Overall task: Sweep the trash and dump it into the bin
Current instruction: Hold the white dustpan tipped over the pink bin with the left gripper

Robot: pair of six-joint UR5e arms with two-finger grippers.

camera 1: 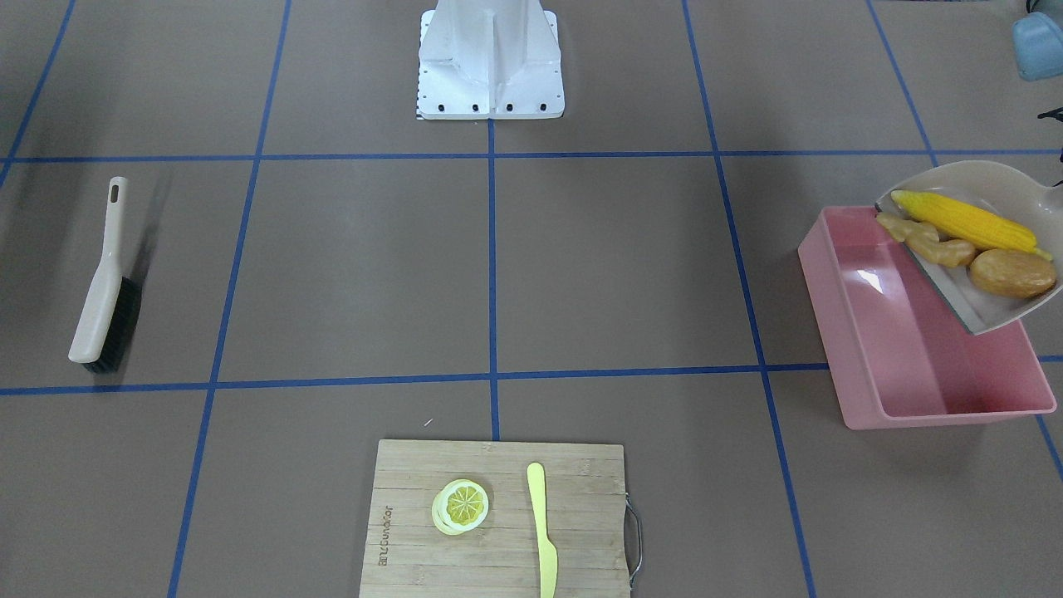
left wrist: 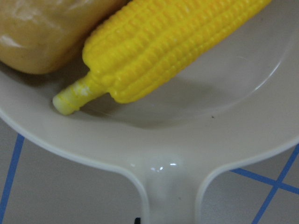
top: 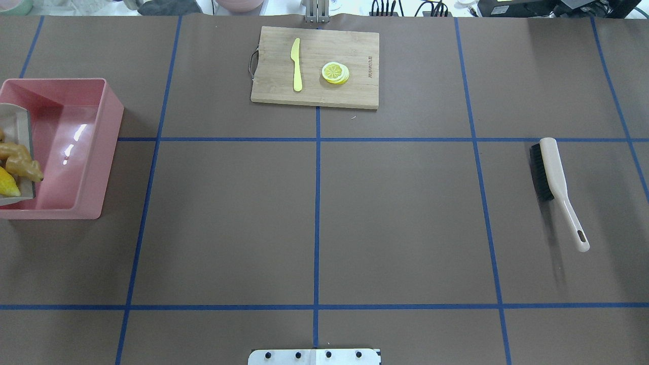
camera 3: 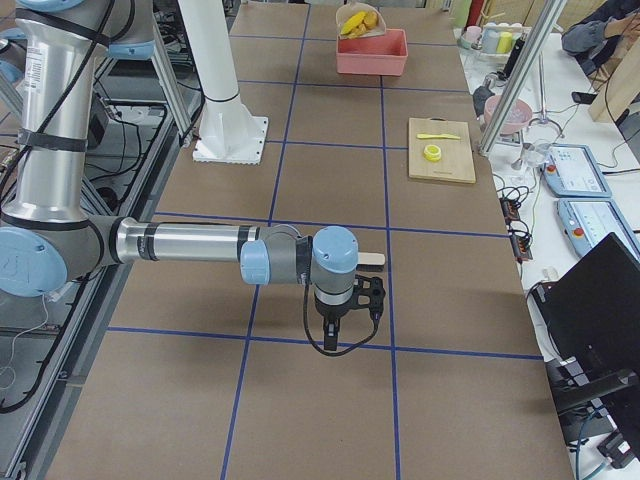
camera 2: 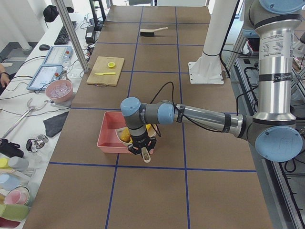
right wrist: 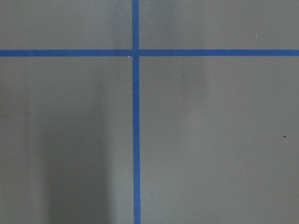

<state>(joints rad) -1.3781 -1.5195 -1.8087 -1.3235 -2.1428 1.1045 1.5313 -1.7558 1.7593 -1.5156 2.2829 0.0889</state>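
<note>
- Left pincer (camera 2: 143, 150) hangs at the tabletop's (top: 395, 218) left end, at the handle of a beige dustpan (camera 1: 996, 178). Only the side view shows it, with its jaws closed on the handle.
- The dustpan is tilted over the left part of the pink bin (camera 1: 947, 418), with its lip on the low side above the bin's inside.
- All the trash lies in the dustpan. The ginger root (camera 1: 926, 241) is at the lip, with the corn cob (camera 1: 967, 221) and potato (camera 1: 1011, 273) just behind it.
- The bin rests on the tabletop at the left end.
- A bamboo cutting board (top: 355, 91) lies far in the middle. It carries a pale yellow plastic knife (top: 296, 66) on the left and a lemon slice (top: 335, 72) on the right.
- A hand brush (top: 555, 177) lies flat at the right, with its bristles facing left.
- The right pincer (camera 3: 348, 312) hangs over the tabletop near the brush, and I cannot tell its state.
</note>
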